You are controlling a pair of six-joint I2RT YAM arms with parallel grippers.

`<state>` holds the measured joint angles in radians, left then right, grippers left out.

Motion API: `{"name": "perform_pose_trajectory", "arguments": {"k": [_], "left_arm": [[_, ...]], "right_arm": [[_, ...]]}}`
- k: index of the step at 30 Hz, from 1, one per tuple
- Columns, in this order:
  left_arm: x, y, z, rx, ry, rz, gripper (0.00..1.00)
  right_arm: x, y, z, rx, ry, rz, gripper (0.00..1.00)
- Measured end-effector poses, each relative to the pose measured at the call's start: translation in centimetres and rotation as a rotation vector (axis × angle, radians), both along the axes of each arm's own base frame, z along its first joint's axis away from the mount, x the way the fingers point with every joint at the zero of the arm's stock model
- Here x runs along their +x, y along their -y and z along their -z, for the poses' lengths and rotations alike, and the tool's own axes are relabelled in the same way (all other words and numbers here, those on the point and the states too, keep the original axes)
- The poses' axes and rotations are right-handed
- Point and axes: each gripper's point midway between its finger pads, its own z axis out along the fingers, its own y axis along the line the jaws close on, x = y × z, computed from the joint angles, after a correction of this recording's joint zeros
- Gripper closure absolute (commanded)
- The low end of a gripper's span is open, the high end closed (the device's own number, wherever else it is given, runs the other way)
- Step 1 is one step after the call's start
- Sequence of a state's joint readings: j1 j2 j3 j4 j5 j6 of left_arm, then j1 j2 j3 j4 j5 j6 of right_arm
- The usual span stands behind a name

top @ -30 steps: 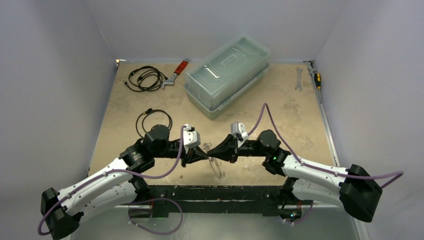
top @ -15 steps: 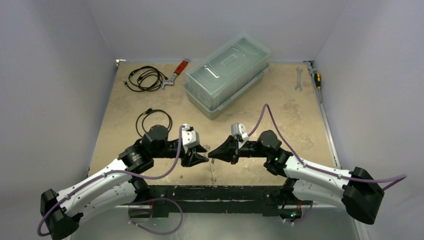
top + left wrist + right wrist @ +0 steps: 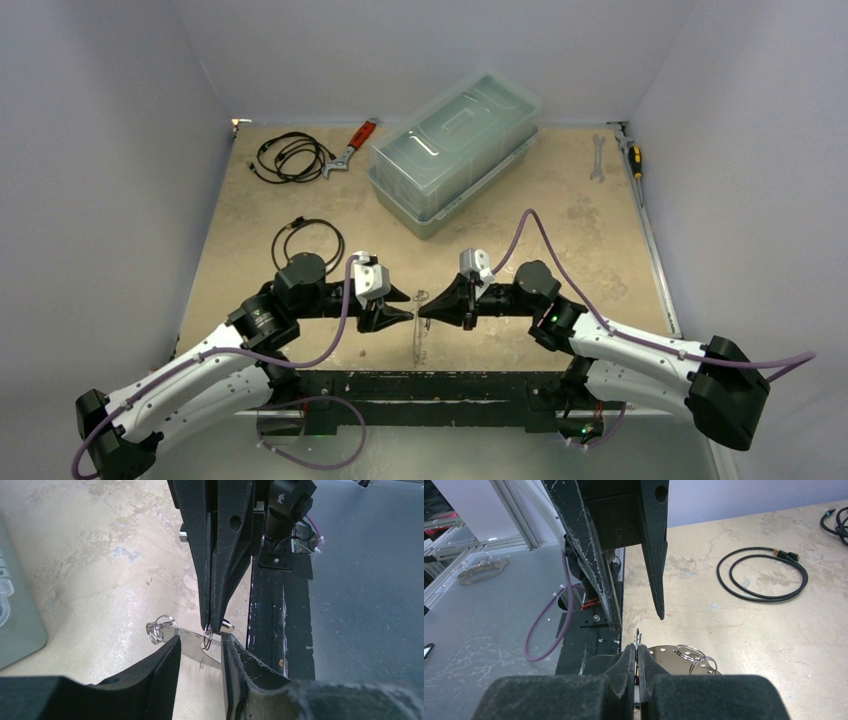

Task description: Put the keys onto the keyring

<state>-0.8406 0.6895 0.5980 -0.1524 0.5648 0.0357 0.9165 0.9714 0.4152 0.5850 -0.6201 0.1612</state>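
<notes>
Nearest, in the left wrist view: left gripper (image 3: 408, 307) has its jaws apart, its two black fingers (image 3: 155, 672) standing either side of the keyring (image 3: 192, 647). I cannot tell whether either finger touches it; nothing is clamped.

The keyring shows here as a flat, silvery, reflective strip that runs slantwise through the gap. A cluster of small split rings (image 3: 159, 628) sits at its outer end. In the top view it appears edge-on, as a thin pale line hanging just below the two fingertips, over the table (image 3: 560, 230) near its front edge. Any tagged pieces on it are too small to make out.

Right gripper (image 3: 423, 308): jaws closed to a hairline. They pinch a small thin wire ring at the keyring's rim, seen edge-on between its pads (image 3: 624, 670). The two grippers meet tip to tip and lie roughly level.

Lettering: a small white mark on the right arm's wrist housing, too small to read.

Mid table, left: a black cable coil (image 3: 785, 555) lying flat.

Far:
- a clear lidded box (image 3: 455, 150), set at an angle
- a second tangled black cable (image 3: 290, 157) at far left
- a red-handled wrench (image 3: 352, 145) between that cable and the box
- a plain spanner (image 3: 598, 158) at far right
- a yellow-and-black-handled screwdriver (image 3: 633, 158) just beside the spanner
</notes>
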Motion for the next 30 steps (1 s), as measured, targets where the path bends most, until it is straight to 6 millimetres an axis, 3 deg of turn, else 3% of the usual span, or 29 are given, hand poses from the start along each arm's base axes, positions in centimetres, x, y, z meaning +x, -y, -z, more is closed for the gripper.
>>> {"name": "perform_pose_trajectory", "arguments": {"k": [15,22,25,30], "left_arm": [[-0.6,0.2,-0.1,-0.009,0.003,0.052,0.76],[-0.9,0.6,0.6,0.005,-0.023,0.079,0.82],[-0.9,0.6,0.9,0.011,-0.031,0.085,0.90],[-1.1,0.8,0.9,0.007,-0.034,0.099,0.90]], "right_arm": [[-0.5,0.0,-0.4,0.004,0.013,-0.027,1.00],[-0.5,0.1,-0.3,0.001,0.011,-0.031,1.00],[-0.7,0.1,-0.4,0.001,0.011,-0.038,1.00],[-1.0,0.0,-0.4,0.003,0.012,-0.057,1.00]]}}
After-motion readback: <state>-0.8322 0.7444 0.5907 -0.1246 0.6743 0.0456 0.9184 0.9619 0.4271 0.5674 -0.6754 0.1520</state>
